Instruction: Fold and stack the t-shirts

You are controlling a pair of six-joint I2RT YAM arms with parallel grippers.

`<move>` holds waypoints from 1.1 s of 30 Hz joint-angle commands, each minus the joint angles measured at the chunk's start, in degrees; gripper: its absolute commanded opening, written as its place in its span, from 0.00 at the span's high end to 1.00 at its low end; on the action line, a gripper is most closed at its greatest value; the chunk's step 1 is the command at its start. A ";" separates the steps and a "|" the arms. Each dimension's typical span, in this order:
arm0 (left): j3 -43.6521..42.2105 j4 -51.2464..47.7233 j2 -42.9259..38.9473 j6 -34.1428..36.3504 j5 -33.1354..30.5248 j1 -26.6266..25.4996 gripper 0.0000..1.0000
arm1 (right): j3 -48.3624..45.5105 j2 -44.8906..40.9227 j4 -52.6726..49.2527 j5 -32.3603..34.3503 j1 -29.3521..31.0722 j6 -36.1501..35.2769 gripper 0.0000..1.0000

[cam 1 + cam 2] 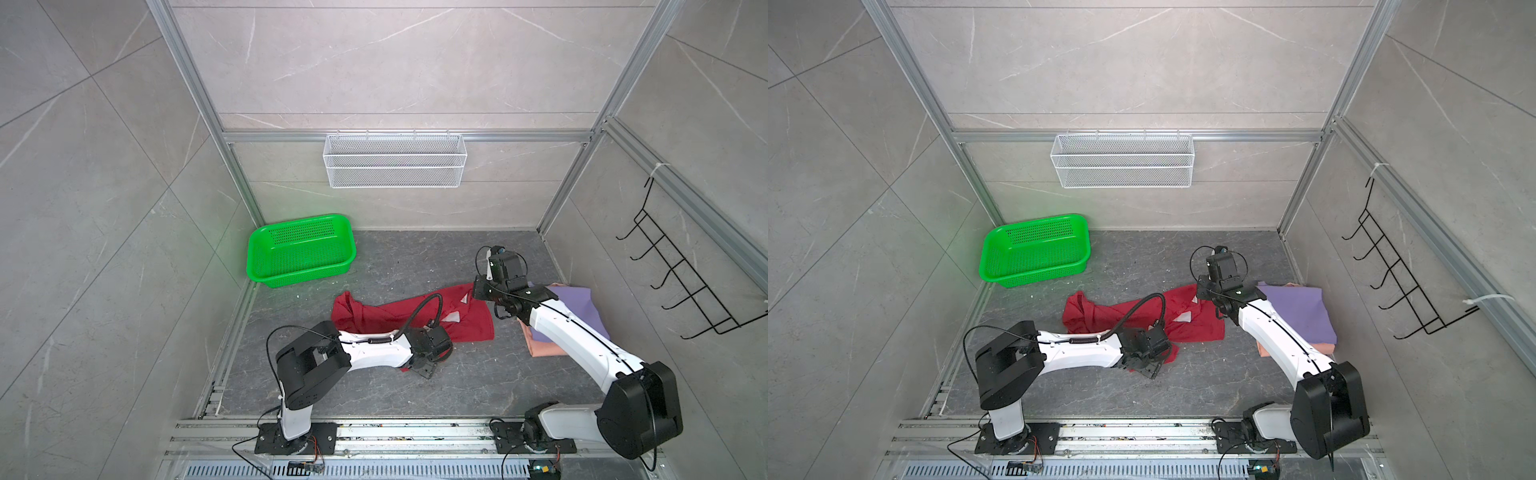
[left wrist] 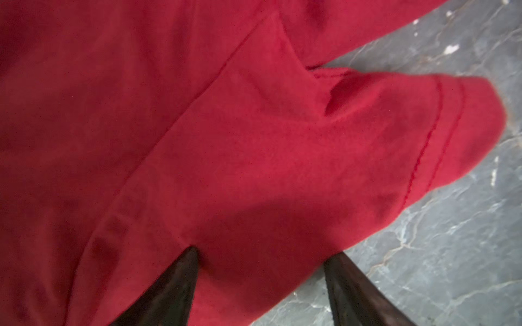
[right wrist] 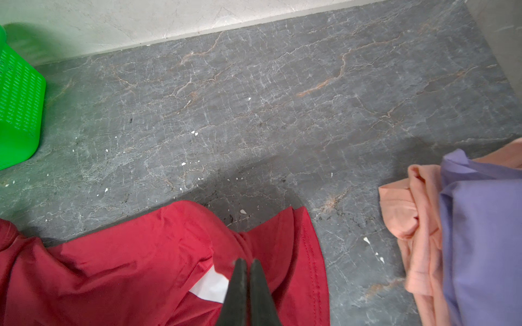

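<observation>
T-shirts, three on the bench (image 1: 478, 382). The red t-shirt (image 1: 473, 328) lies spread and rumpled mid-bench, with its white print partly showing. To its right in both top views, with a gap between, the lavender t-shirt (image 1: 582, 307) sits folded on the salmon t-shirt (image 1: 544, 351). Left jaws are released and straddle the red shirt's sleeve (image 2: 423, 127) at its near edge. Right jaws are clenched over its far right corner; whether cloth is caught cannot be told. The right arm (image 1: 573, 332) crosses the folded pair and hides part of it. A green basket (image 1: 303, 274) stands well apart in the far left corner.
</observation>
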 commanded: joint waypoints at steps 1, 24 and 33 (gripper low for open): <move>-0.22 -2.69 3.30 -0.71 -1.47 -0.44 0.44 | -0.43 -1.45 -0.75 0.47 -0.06 1.11 0.99; -1.75 -7.55 -56.31 12.70 -31.19 1.15 1.00 | 9.15 -17.97 -11.77 -1.24 -0.06 -2.85 1.00; 7.37 6.11 -70.04 33.08 -26.41 1.28 1.00 | 23.51 -29.36 -17.00 -9.10 -0.06 -6.70 1.00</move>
